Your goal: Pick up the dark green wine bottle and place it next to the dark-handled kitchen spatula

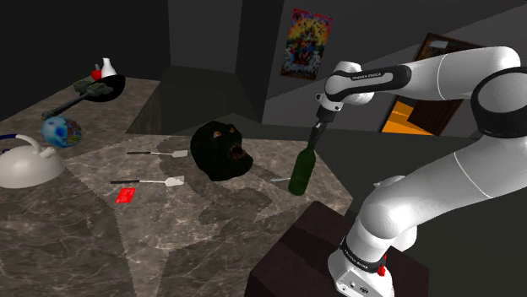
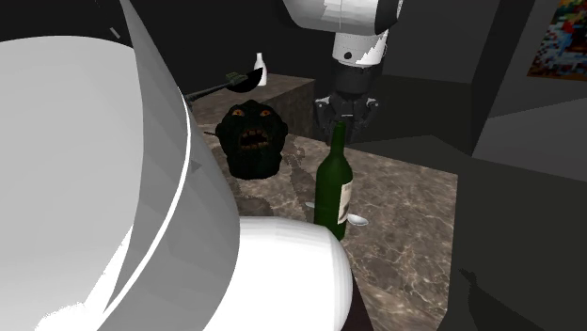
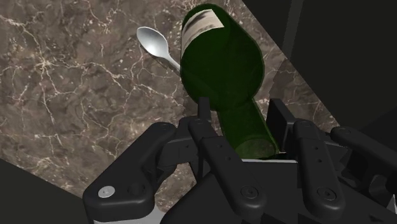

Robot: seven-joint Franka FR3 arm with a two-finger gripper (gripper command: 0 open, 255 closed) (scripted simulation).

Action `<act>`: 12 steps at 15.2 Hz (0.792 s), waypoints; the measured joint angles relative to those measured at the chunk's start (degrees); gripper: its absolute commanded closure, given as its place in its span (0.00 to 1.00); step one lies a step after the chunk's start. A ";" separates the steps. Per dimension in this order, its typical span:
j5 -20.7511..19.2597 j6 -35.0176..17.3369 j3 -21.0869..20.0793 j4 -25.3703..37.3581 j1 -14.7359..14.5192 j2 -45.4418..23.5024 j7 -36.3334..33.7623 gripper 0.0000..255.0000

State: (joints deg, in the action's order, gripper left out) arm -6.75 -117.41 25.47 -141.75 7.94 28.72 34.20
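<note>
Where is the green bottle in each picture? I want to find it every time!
Shoulder view: the green bottle stands right of the middle, under the gripper.
Second exterior view: it stands mid-picture, right of the black monster head.
Wrist view: neck at the gripper, body reaching away.
Shared landmark: the silver spoon lying by its foot.

Dark walls (image 1: 211, 51), brown marble counter (image 1: 169, 245)
</note>
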 measured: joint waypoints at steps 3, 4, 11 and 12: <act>0.00 1.06 -0.19 0.71 0.03 0.35 -0.10 1.00; 0.03 1.72 -0.31 1.24 0.01 0.48 -0.16 1.00; 0.32 7.23 -1.37 5.67 -0.14 1.60 -0.78 1.00; 0.35 8.04 -1.39 6.46 -0.14 1.64 -0.70 1.00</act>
State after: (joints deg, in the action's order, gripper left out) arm -6.39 -109.37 24.08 -135.29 7.80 30.36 33.50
